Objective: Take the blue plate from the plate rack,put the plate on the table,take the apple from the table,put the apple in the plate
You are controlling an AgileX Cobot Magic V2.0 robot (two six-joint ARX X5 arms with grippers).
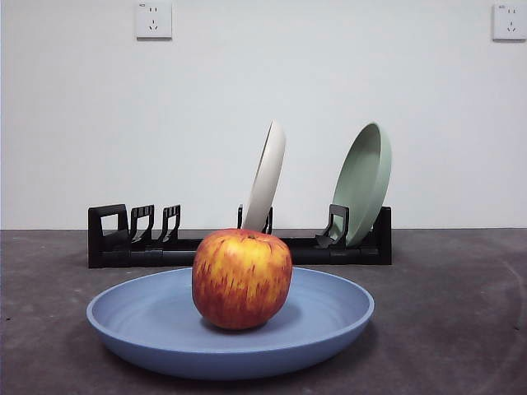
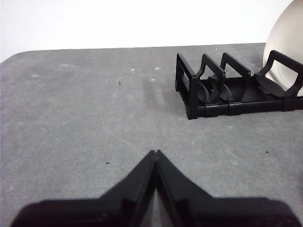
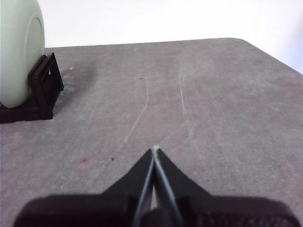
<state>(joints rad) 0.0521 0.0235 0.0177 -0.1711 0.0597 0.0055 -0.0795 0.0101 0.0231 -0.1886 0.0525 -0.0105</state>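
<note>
Resting nearest the front camera, the blue plate lies flat on the table with the apple upright at its middle. Nothing obstructs either item. Behind them stands the plate rack, holding a cream-white plate near its middle and a sage-green plate at one end, both leaning on edge; the slots at the squared-loop end stand vacant. Two wall sockets sit high on the wall beyond. The left gripper and right gripper hover over bare table beside opposite rack ends, jaws pressed together, holding nothing.
</note>
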